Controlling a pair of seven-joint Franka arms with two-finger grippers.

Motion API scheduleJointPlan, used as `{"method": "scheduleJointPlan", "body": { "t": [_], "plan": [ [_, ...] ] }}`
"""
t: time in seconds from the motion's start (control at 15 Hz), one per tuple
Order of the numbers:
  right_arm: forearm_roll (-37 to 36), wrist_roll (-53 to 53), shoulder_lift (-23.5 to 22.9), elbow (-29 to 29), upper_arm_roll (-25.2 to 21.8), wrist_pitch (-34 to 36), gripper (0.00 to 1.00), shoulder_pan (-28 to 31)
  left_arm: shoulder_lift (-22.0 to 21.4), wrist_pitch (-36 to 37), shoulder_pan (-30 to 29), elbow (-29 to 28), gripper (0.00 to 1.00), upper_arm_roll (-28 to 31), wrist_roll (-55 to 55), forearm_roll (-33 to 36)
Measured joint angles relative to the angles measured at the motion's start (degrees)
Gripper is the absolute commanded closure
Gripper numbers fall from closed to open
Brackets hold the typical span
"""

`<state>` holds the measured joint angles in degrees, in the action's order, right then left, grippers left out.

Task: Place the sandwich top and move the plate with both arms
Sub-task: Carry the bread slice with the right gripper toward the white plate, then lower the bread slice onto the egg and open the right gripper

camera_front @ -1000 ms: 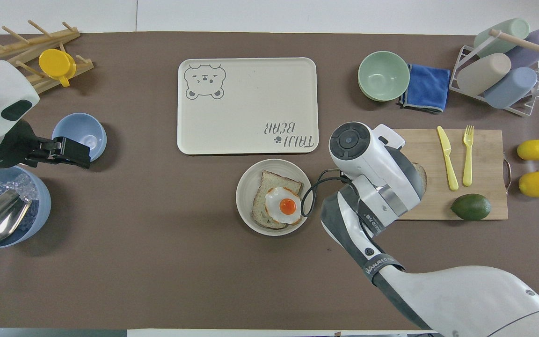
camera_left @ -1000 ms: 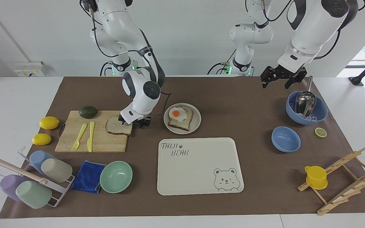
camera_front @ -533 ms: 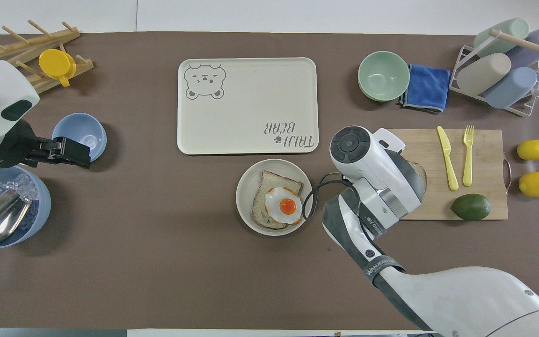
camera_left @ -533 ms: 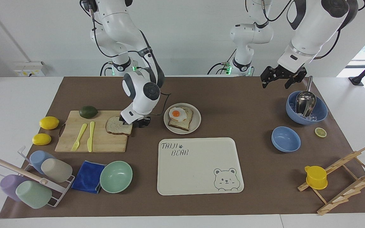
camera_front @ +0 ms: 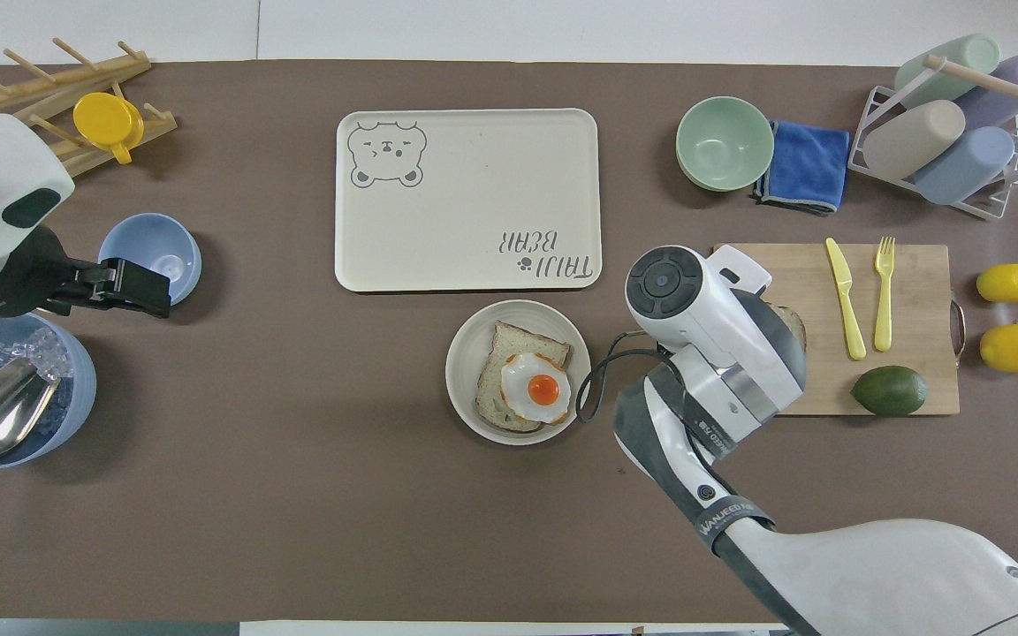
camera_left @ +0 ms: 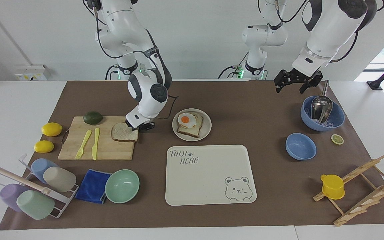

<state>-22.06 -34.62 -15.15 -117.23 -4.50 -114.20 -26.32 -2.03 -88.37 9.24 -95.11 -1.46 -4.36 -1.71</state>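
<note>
The sandwich top (camera_left: 122,133), a plain slice of bread, lies flat on the wooden cutting board (camera_left: 105,150). My right gripper (camera_left: 140,128) is down at the slice's edge nearest the plate and touches it. In the overhead view the right wrist covers all of the slice but a sliver (camera_front: 793,322). The plate (camera_left: 206,131) sits beside the board toward the left arm's end and holds a bread slice with a fried egg (camera_left: 187,120). My left gripper (camera_left: 290,89) is open and empty, up in the air beside the big blue bowl (camera_left: 337,120).
The cream bear tray (camera_left: 208,173) lies farther from the robots than the plate. A mint-green bowl (camera_left: 122,186), blue cloth and cup rack are farther out than the board. An avocado, yellow knife and fork lie on the board. A small blue bowl (camera_left: 300,146) sits near the big one.
The right wrist has barely moved while its gripper closed most of the way at the bread's edge. The bread has not moved. The left arm has not moved.
</note>
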Motion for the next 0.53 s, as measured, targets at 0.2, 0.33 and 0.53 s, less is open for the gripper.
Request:
{"method": "scheduleJointPlan", "body": {
  "t": [0.2, 0.33, 0.53],
  "plan": [
    [-0.2, 0.0, 0.1, 0.0, 0.0, 0.4, 1.0, -0.3, 0.0, 0.0, 0.0, 0.0, 0.0, 0.0, 0.0, 0.0],
    [-0.6, 0.0, 0.1, 1.2, 0.0, 3.5, 1.0, -1.2, 0.0, 0.0, 0.0, 0.0, 0.0, 0.0, 0.0, 0.0],
    [-1.4, 0.0, 0.2, 6.8, 0.1, 13.5, 1.0, -4.9, 0.0, 0.0, 0.0, 0.0, 0.0, 0.0, 0.0, 0.0]
  ]
}}
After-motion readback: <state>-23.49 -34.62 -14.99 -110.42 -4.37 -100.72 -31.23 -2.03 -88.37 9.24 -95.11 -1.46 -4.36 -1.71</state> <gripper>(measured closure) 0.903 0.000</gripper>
